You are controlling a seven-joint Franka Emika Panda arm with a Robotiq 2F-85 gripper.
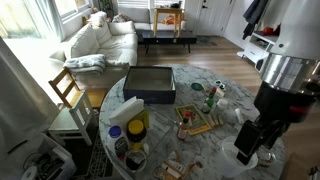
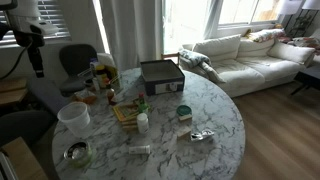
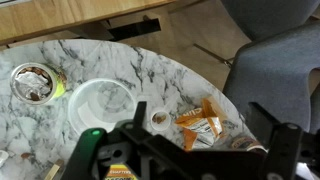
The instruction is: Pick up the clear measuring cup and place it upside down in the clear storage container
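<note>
The hand (image 1: pixel 247 150) hangs above the marble surface (image 2: pixel 205 115) with its jaws spread as wide as they go and nothing between them. That suits a cup this broad, since the fingers must straddle its wall. The clear measuring cup (image 3: pixel 100 105) stands upright, mouth up, close to the edge of the surface. It is just beside an open tin (image 3: pixel 35 82) and near some orange packets (image 3: pixel 200 125). In the wrist view it lies ahead of the hand and off to one side, not yet between the fingers.

The dark storage container (image 1: pixel 150 83) sits well apart from the cup, across the clutter on the side toward the sofa (image 1: pixel 100 40), and its inside looks bare.

I judge this to be the approach, with the task barely begun. The next move calls for centring over the cup and coming down. A grip on the side wall would probably serve best, leaving the wrist free to roll the cup over. The plastic looks slick, and the tin stands close enough to be nudged.
</note>
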